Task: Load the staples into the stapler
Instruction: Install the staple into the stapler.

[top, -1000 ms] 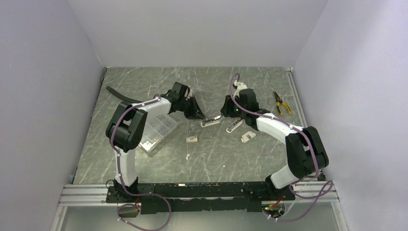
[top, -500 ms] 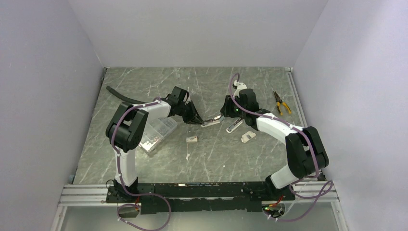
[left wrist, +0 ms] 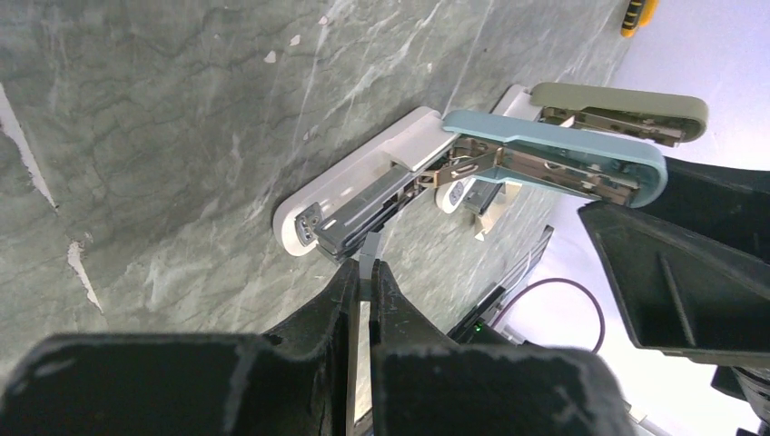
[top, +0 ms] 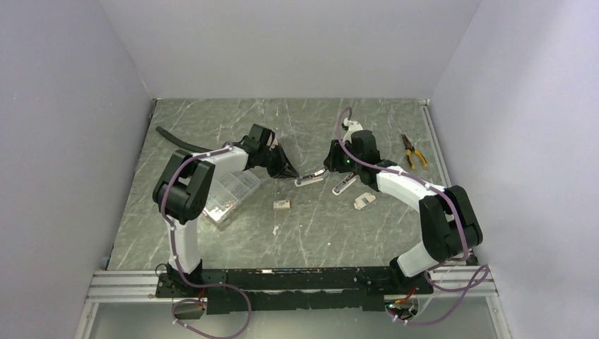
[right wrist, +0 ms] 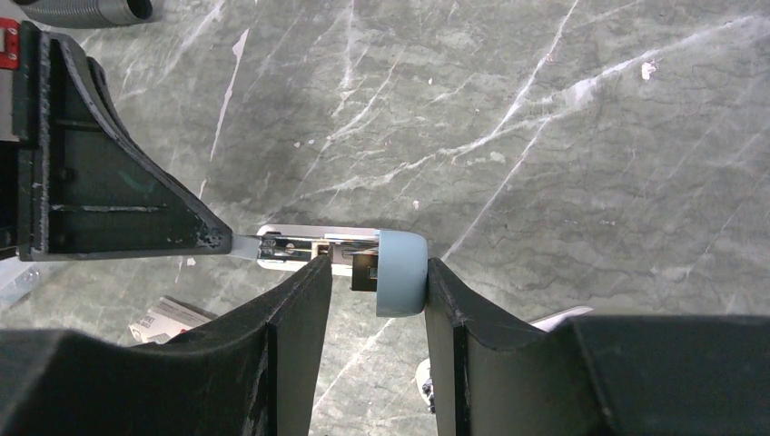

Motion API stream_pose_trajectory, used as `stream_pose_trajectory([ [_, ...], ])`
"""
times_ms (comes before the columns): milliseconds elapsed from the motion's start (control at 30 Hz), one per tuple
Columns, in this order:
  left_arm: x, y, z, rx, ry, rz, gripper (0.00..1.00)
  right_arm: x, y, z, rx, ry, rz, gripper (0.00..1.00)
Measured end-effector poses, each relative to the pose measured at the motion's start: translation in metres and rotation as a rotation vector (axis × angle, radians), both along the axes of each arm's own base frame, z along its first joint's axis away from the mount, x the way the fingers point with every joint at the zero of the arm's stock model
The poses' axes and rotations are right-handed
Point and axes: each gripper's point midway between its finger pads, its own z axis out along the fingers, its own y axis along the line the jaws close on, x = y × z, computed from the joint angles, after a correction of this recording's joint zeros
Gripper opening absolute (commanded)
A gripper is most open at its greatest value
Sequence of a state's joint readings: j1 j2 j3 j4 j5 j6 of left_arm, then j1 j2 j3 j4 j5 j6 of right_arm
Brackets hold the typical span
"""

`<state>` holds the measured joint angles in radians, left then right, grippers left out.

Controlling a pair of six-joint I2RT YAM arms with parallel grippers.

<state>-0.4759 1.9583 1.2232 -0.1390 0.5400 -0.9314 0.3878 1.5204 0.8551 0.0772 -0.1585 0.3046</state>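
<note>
At the stapler (left wrist: 356, 174), only wrist views show left tool (left wrist: 366, 275) pinching a staple strip (left wrist: 370, 250), right tool (right wrist: 375, 272) part open around the lid (right wrist: 400, 271).

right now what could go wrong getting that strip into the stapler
1. The left gripper pinches the staple strip by a thin edge at the magazine mouth; slightly tilted, it could jam or snap.
2. The right gripper holds the blue lid up by its rounded end; a slip could drop it onto the strip.

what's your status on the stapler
Left gripper shut on staple strip, tip at open stapler. Right gripper part open around lid, holding it up. Box on table. Nothing blocking.
</note>
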Motion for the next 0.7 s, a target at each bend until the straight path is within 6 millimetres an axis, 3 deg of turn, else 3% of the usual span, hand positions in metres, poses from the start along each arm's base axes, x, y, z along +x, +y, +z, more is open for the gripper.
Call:
stream_pose_trajectory([
  [200, 0.0054, 0.0006, 0.0093, -0.022, -0.020, 0.011, 0.03, -0.0001, 0.0000, -0.0001, 0.000, 0.000, 0.000, 0.46],
  [700, 0.0064, 0.0000, 0.0104, -0.031, -0.005, 0.029, 0.03, 0.0000, 0.0000, 0.0000, 0.001, 0.000, 0.000, 0.46],
])
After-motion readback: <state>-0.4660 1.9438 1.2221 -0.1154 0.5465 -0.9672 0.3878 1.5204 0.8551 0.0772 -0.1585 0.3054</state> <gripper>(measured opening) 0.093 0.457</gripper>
